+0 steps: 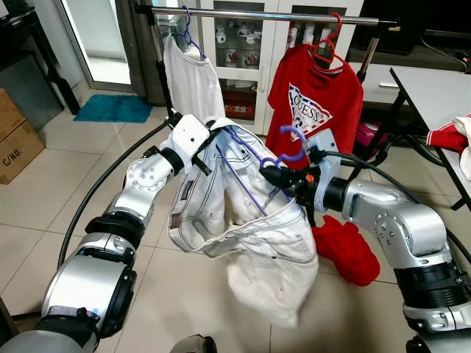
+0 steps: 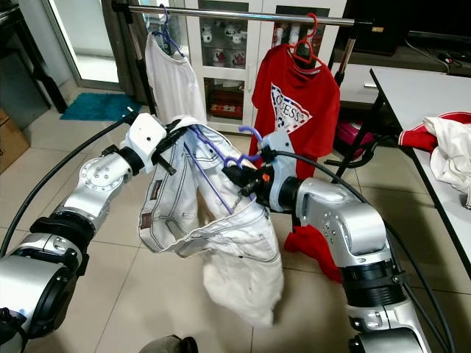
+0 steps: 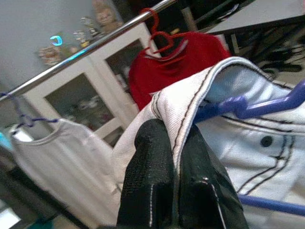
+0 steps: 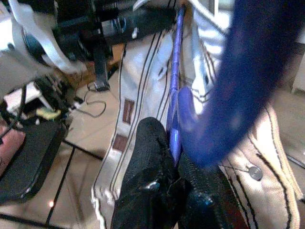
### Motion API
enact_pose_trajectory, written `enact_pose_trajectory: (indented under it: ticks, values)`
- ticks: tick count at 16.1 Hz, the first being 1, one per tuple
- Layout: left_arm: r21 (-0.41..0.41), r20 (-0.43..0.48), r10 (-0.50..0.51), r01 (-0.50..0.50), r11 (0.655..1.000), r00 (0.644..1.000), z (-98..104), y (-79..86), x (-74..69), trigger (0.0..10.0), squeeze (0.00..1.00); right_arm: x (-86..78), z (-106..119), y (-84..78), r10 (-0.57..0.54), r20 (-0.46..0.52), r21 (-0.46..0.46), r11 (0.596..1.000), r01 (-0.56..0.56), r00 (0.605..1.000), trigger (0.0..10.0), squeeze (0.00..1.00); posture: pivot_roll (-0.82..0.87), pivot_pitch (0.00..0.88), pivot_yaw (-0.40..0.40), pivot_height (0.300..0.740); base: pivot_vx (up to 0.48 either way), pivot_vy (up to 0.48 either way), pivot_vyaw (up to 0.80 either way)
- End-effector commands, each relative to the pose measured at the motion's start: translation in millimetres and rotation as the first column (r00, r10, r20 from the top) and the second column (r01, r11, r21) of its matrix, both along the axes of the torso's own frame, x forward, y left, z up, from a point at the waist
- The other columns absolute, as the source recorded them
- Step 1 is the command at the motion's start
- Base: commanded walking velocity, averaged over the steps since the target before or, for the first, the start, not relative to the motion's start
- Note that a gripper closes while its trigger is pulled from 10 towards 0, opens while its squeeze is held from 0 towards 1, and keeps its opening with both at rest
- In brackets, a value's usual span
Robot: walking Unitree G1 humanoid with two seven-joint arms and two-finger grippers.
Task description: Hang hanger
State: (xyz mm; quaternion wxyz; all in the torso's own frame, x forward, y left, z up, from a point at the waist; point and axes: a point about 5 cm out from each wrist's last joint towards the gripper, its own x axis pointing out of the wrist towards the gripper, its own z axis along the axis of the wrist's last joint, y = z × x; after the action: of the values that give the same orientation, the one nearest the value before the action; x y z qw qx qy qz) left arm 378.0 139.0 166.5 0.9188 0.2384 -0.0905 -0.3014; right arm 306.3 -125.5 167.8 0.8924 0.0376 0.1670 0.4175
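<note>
A: Room first. What's around?

B: Metal clothes rail (image 1: 294, 15) runs across the top, in front of a white glass-door cabinet (image 1: 243, 44). White t-shirt (image 1: 193, 77) on a blue hanger near its left end, red printed t-shirt (image 1: 313, 110) on a red hanger (image 1: 327, 51) toward the right. Bare stretch of rail between the two shirts. Tiled floor (image 1: 66, 191) open on the left, teal mat (image 1: 114, 108) far back, cardboard boxes (image 1: 15, 140) at the left edge. White table (image 1: 434, 92) on the right with clothes (image 1: 456, 140) piled at its edge. Red cloth (image 1: 346, 250) on the floor just behind the right arm.

A: Task item?

B: Blue hanger (image 1: 291, 147) carrying white jeans (image 1: 250, 228), held up between both arms, well below the rail, in front of the red shirt. Hook points up, not on the rail. Jeans sag down toward the floor.

A: Jaws?

B: Right gripper (image 4: 174, 164): fingers pressed together on the blue hanger just below its hook, no gap seen. Left gripper (image 3: 175, 157): fingers pinched tight on the jeans' waistband edge, fabric folded over the fingertips, hanger arm just beside.

A: Cables?

B: Black cables (image 1: 96, 198) arc off both arms.
</note>
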Motion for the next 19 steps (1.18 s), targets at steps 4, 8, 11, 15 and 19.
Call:
enact_pose_trajectory:
  ticks: [4,8,11,15,19]
  values:
    - [0.03,0.034,-0.142,0.141,0.99,0.989,18.7,-16.6,0.4,0.0,0.0,-3.4,-7.9,-1.2,0.024,-0.045,-0.056,0.998,-0.026,0.999,0.0,0.0,-0.16,0.0,0.053,0.74,0.0,0.0,0.0]
    - [0.093,-0.003,-0.335,0.333,0.938,0.942,14.8,-33.8,-11.4,0.0,0.0,-7.3,-19.0,-2.2,0.034,-0.101,-0.105,0.993,-0.044,0.994,0.0,0.0,-0.15,0.0,0.049,0.74,0.0,0.0,0.0]
    - [0.118,-0.001,-0.413,0.411,0.904,0.911,15.6,-41.1,-18.1,0.0,0.0,-6.7,-25.0,-5.4,0.002,-0.128,-0.124,0.992,-0.018,0.992,0.0,0.0,-0.16,0.0,0.051,0.74,0.0,0.0,0.0]
    - [0.183,-0.016,-0.359,0.355,0.917,0.933,13.6,-20.1,-24.6,0.0,0.0,3.4,-28.3,-23.7,-0.151,-0.114,-0.125,0.983,0.137,0.982,0.0,0.0,-0.16,0.0,0.06,0.74,0.0,0.0,0.0]
    - [0.14,-0.012,-0.118,0.119,0.983,0.993,2.2,11.0,-19.9,0.0,0.0,6.6,-24.1,-29.6,-0.178,-0.107,-0.091,0.982,0.168,0.978,0.0,0.0,-0.15,0.0,0.052,0.74,0.0,0.0,0.0]
